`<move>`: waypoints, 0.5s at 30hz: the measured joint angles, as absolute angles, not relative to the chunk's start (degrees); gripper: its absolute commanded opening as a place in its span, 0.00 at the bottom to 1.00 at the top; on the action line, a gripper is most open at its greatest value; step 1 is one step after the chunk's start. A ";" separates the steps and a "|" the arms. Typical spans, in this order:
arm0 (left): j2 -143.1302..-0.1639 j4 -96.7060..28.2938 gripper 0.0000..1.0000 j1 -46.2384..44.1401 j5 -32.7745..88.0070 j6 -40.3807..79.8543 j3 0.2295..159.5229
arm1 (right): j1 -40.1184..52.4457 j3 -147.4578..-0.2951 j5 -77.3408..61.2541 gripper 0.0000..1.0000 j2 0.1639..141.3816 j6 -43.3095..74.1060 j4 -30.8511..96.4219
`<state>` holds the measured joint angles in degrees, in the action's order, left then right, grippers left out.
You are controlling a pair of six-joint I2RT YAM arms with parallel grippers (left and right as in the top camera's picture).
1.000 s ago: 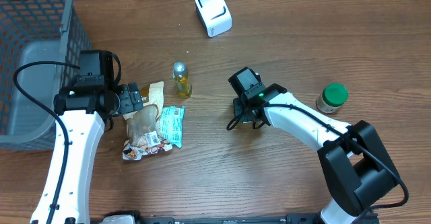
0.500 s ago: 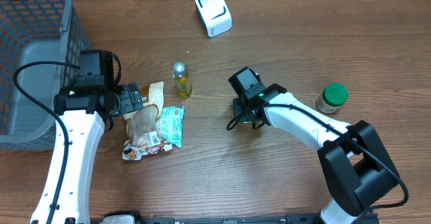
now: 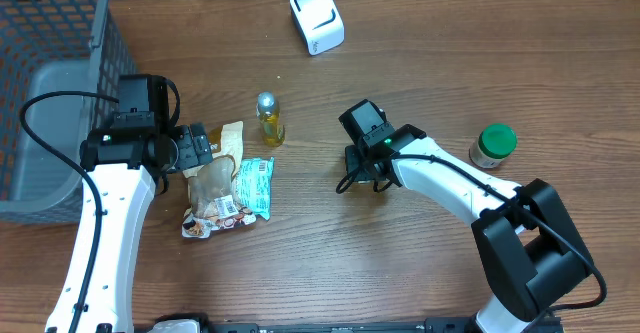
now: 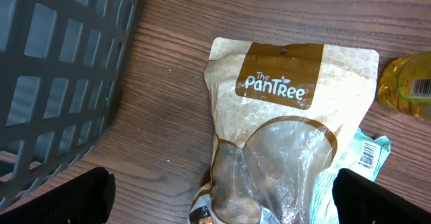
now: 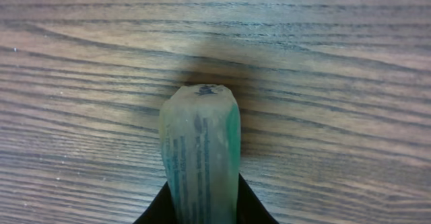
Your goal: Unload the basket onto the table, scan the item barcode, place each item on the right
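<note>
Grippers sit well apart in the overhead view. The left gripper (image 3: 197, 151) hangs over the far end of a pouch (image 3: 212, 188), which lies against a teal packet (image 3: 255, 185) with a small bottle (image 3: 267, 118) just beyond. The right gripper (image 3: 365, 165) is low over bare table (image 3: 330, 273) mid-scene and hides whatever it carries. A white scanner (image 3: 317, 18) stands at the far edge, well apart from both arms. That probably explains the right arm's central post, since the reader is an open reach away. A green-lidded jar (image 3: 493, 145) waits beside the right arm, and a basket (image 3: 50, 33) fills the left corner.

From the left wrist, the fingertips show only in the two bottom corners, so this pincer is released and spread wide with nothing in it. It looks to me parked over the pile, not picking. The pouch has a tan label and a clear window, and the packet and bottle show small barcodes at the right edge.

From the right wrist, a tube (image 5: 200, 150) juts out from between the dark fingers, which press on both its flanks, so this pincer is grasping it. Holding it by one end leaves most of its length free to turn toward the reader. The tube is pale and translucent with a green streak down one side. Fine print runs lengthwise, and there is a dark mark on its tip. No barcode shows on this face. Its tip casts a shadow on the wood, but I cannot tell whether it touches.
</note>
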<state>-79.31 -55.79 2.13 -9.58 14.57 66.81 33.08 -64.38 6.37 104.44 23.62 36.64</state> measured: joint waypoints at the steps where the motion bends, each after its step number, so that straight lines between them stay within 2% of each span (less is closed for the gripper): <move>1: -79.31 -55.77 1.00 2.13 -9.58 14.57 66.81 | 33.06 -64.38 6.35 0.13 104.44 23.90 36.67; 12: -79.31 -55.79 1.00 2.13 -9.58 14.57 66.81 | 30.76 -64.38 3.16 0.10 104.44 29.15 36.38; 14: -79.31 -55.79 1.00 2.13 -9.58 14.57 66.81 | 30.13 -64.38 1.76 0.13 104.44 29.47 36.34; 15: -79.31 -55.79 1.00 2.13 -9.58 14.57 66.81 | 29.95 -64.38 1.28 0.18 104.44 29.67 36.29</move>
